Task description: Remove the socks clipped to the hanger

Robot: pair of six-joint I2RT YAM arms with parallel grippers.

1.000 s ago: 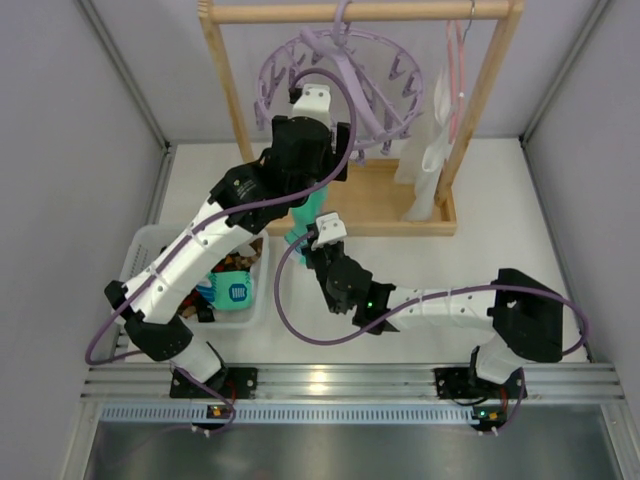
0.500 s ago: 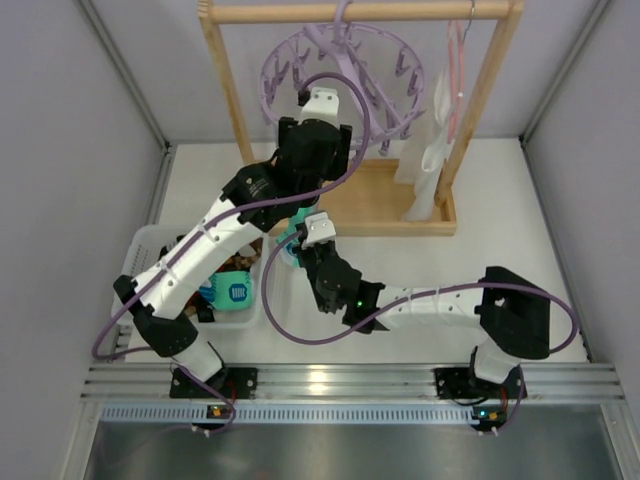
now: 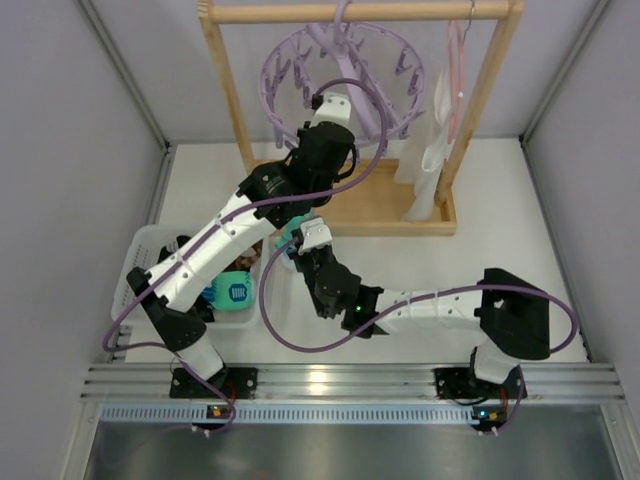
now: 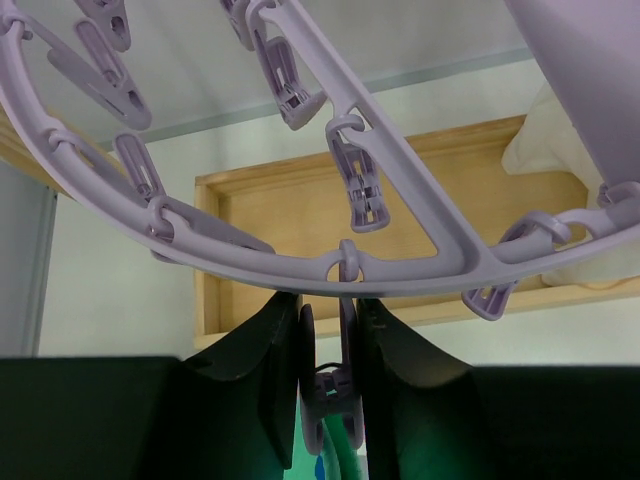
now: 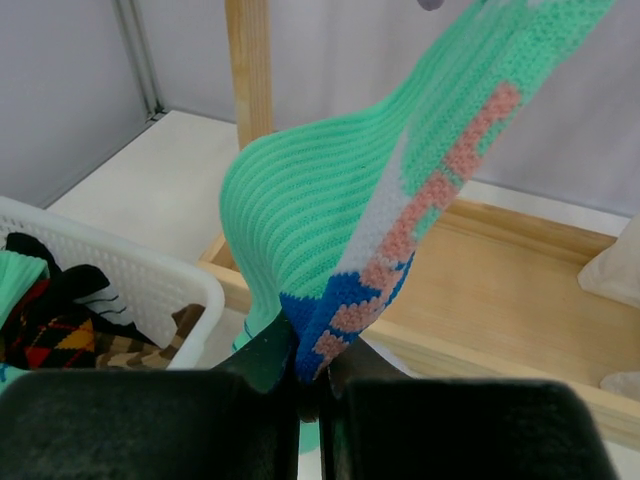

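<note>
The lilac hanger [image 3: 345, 75] hangs by its hook from the wooden frame's top bar. In the left wrist view its ring [image 4: 300, 268] curves just above my left gripper [image 4: 328, 330]. That gripper is shut on one dangling peg [image 4: 330, 385], squeezing it. A mint-green sock [image 5: 320, 190] with a blue, pink and white patch hangs from that peg, its top showing as a green edge [image 4: 345, 450]. My right gripper [image 5: 312, 375] is shut on the sock's lower end and holds it slack. From above, the sock [image 3: 289, 234] only peeks out beside the right wrist.
A white basket [image 3: 140, 248] at the left holds several removed socks [image 5: 60, 320]. The tall wooden frame [image 3: 228, 90] has a tray base [image 3: 385, 205]. A white cloth [image 3: 430, 160] and a thin pink hanger [image 3: 456, 70] hang at its right end.
My left gripper has moved slightly down to the ring's near rim and closed on the peg. My right gripper, still gripping the sock, shifted slightly left.
</note>
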